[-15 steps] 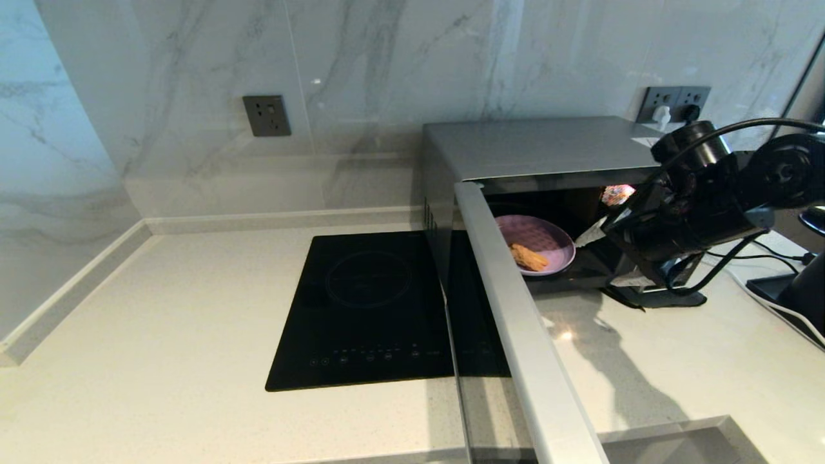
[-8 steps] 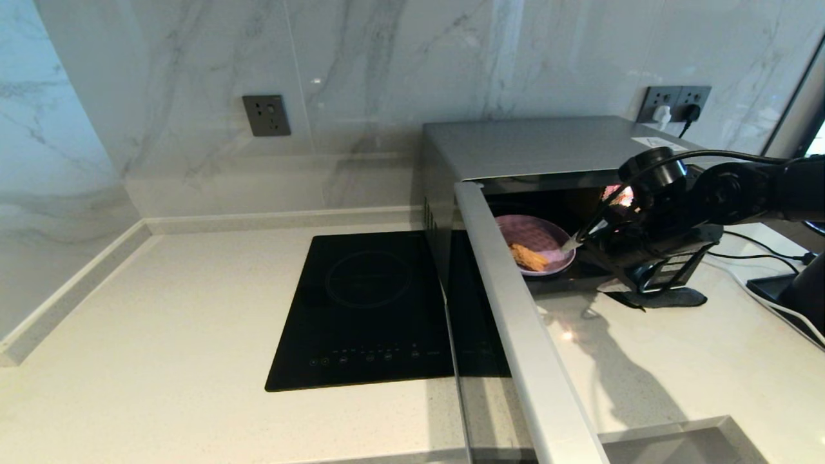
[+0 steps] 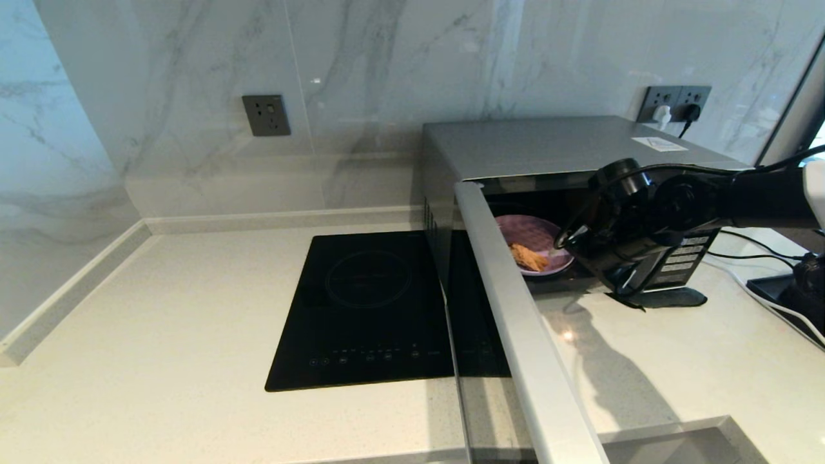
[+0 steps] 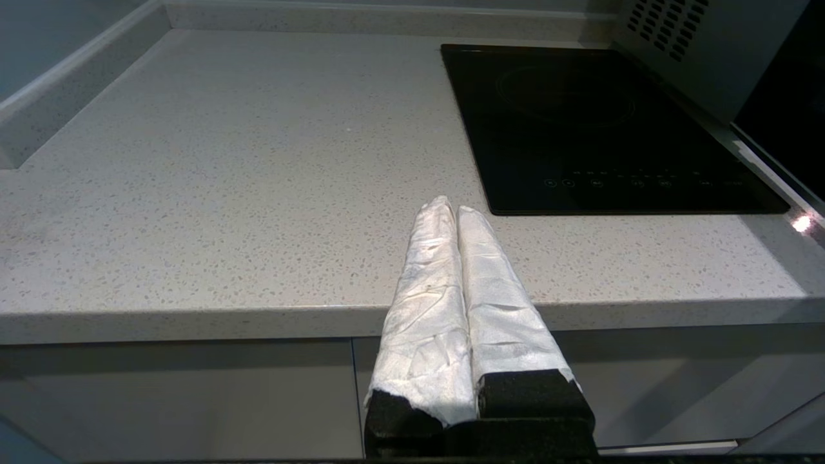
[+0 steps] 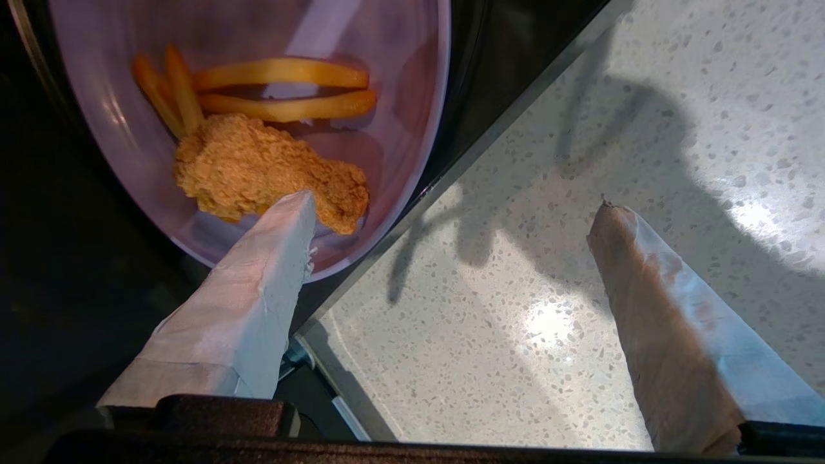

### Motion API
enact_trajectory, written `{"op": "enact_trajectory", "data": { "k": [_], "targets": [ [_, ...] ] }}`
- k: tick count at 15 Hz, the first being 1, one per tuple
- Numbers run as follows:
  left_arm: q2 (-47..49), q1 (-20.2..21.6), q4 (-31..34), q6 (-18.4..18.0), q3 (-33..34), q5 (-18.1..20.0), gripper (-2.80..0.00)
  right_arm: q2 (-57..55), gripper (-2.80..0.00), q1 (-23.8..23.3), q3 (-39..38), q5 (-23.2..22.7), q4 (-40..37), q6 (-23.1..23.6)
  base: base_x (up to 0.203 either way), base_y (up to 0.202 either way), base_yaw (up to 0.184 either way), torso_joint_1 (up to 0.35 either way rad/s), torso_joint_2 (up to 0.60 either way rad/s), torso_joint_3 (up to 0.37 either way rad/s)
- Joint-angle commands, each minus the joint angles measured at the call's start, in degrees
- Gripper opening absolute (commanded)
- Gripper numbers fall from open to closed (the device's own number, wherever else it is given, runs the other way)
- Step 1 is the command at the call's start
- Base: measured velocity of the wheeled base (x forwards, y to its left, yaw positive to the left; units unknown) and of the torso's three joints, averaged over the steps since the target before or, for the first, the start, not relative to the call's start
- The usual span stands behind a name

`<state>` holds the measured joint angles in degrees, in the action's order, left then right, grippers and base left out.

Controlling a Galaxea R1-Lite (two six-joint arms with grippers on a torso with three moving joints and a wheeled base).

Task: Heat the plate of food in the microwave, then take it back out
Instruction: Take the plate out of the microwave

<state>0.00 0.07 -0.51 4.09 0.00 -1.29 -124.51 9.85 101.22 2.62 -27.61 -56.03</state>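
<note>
The silver-grey microwave point(image 3: 548, 145) stands at the back right with its door point(image 3: 515, 322) swung wide toward me. Inside lies the lavender plate of food point(image 3: 538, 238), carrying orange sticks point(image 5: 283, 90) and a brown crumbly piece point(image 5: 258, 171). My right gripper point(image 5: 454, 206) hovers at the oven's mouth, open wide. One taped finger point(image 5: 258, 290) overlaps the plate's near rim point(image 5: 419, 174); the other finger point(image 5: 651, 309) is over the counter. My left gripper point(image 4: 449, 212) is parked above the counter's front edge, shut and empty.
A flat black induction cooktop point(image 3: 367, 309) lies left of the open door. Wall sockets point(image 3: 673, 103) with plugs sit behind the microwave, and cables point(image 3: 760, 258) trail over the counter at the right. A light speckled counter point(image 3: 161, 335) stretches to the left.
My right arm has swung leftward and lower, bringing the open gripper from beside the button panel to the plate's near rim. The plate and the door have not moved.
</note>
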Motion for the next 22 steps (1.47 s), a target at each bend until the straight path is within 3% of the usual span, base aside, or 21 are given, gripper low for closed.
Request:
{"op": "enact_trajectory", "data": {
  "k": [1, 22],
  "targets": [
    [0.09, 0.01, -0.02, 0.04, 0.0, -0.02, -2.8, -1.26, 0.0, 0.52, 0.11, 0.18, -0.16, -0.31, 0.0, 0.0, 0.0, 0.0, 0.0, 0.0],
    [0.09, 0.01, -0.02, 0.04, 0.0, -0.02, -2.8, -1.26, 0.0, 0.61, -0.23, 4.15, -1.92, -3.47, 0.0, 0.0, 0.0, 0.0, 0.0, 0.0]
  ]
}}
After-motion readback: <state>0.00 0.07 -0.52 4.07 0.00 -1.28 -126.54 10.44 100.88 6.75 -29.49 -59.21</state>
